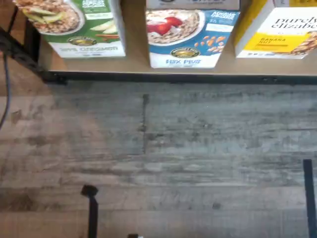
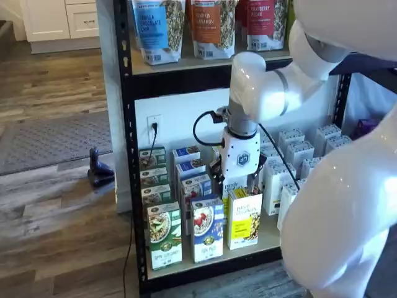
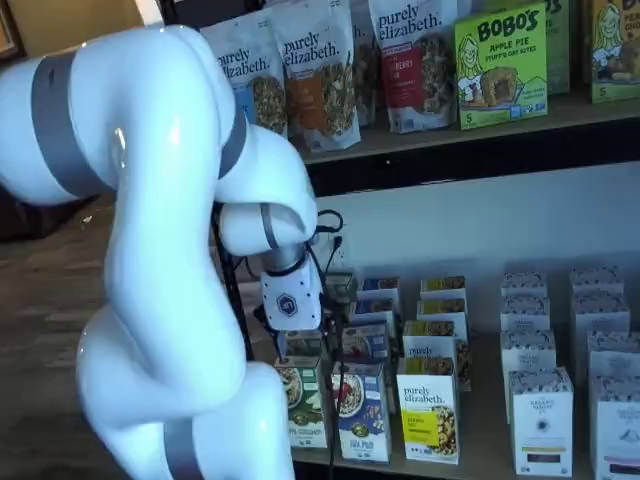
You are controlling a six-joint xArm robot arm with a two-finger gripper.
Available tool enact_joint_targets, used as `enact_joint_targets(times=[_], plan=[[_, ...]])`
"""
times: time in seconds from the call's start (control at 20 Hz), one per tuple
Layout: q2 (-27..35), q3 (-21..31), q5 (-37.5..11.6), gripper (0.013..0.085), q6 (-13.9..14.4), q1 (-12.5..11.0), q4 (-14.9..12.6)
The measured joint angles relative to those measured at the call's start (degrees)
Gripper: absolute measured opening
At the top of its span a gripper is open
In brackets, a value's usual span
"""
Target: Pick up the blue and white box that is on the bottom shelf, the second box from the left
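The blue and white box (image 1: pixel 185 37) stands at the front of the bottom shelf (image 1: pixel 133 57), between a green-and-white box (image 1: pixel 81 27) and a yellow box (image 1: pixel 277 32); the wrist view looks down on their fronts. It shows in both shelf views (image 2: pixel 206 230) (image 3: pixel 360 410). My gripper (image 2: pixel 239 185) hangs in front of the front row, over the floor, and it also shows in a shelf view (image 3: pixel 298 335). Only its white body is plain; the fingers are dim against the boxes behind, but they are spread open. It holds nothing that I can see.
More boxes stand in rows behind the front ones, with white boxes (image 2: pixel 298 155) to the right. The black rail (image 1: pixel 173 78) edges the shelf above the wood floor (image 1: pixel 163 148). Bags (image 3: pixel 320 70) fill the upper shelf. A cable runs from a wall outlet (image 2: pixel 154 124).
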Motion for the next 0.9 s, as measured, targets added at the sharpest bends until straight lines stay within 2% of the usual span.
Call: enact_joint_targets(times=[0.2,0.35,0.45,0.7,0.9], plan=[[4.25,-1.39,-2.85,0.0850,1.22,-0.44,-1.99],[8.07,-2.80,-6.55,0.0850,0.72,-0.53,-1.41],[10.12,-3.72,-8.42,0.0850,2.38,-0.17,-2.89],[15.54,-7.04,-9.83,0.0850,5.12,0.68,-4.99],[18.86,-8.99,-10.88,0.0850,5.41,0.38,-5.57]])
